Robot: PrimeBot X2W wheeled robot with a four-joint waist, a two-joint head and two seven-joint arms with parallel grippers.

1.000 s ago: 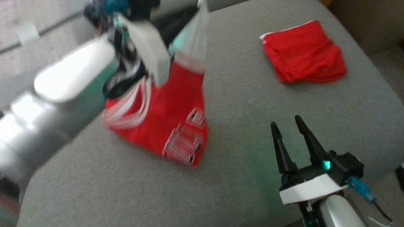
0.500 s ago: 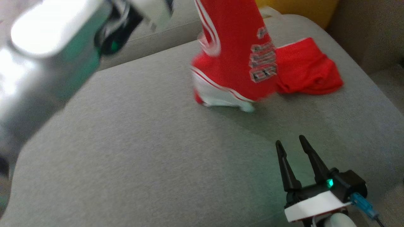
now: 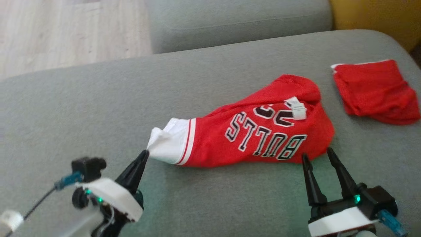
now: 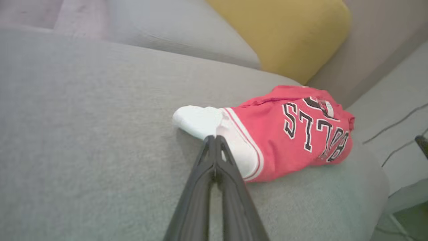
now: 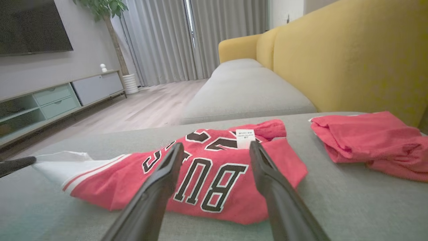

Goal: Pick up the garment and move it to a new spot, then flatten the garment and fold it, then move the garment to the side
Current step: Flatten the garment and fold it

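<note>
Left gripper (image 3: 144, 154) pinches the crumpled red fabric jersey (image 3: 210, 141) by its white hem, seemingly to stretch it; right gripper (image 3: 317, 153) gapes beside it.

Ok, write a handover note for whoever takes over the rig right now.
Left gripper: shut on the white hem of the red mesh Bulls jersey.
Right gripper: open, empty, at the jersey's near edge.
Jersey lies bunched on the grey fabric sofa cushion; a second red garment sits apart to its right.
Done: jersey set down. To do: flatten, fold, move aside.
</note>
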